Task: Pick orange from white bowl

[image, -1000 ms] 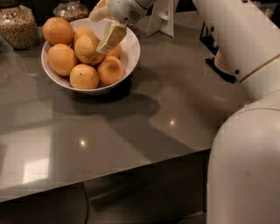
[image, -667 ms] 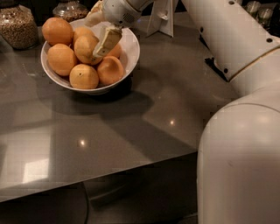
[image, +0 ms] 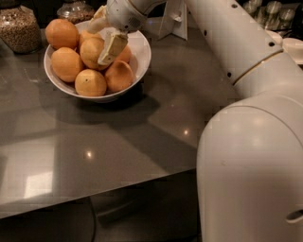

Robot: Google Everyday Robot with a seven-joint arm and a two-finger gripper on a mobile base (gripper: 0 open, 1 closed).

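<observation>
The white bowl [image: 140,49] stands at the back left of the grey counter and holds several oranges. The paler, yellow-orange orange [image: 91,51] lies on top in the middle of the pile. My gripper [image: 104,35] reaches down into the bowl from the right and is open. One cream finger [image: 112,47] lies against the orange's right side and the other finger [image: 97,20] is behind its upper edge. The orange rests on the others.
Deeper-orange oranges [image: 61,33] [image: 119,75] fill the bowl around it. A jar of grain [image: 19,28] and a glass jar [image: 75,9] stand behind the bowl. A white card stand [image: 173,19] is at the back. My arm and body [image: 251,165] fill the right side.
The gripper has moved a little left and lower into the bowl, so its fingers now sit closer around the pale orange. The oranges have not moved.
</observation>
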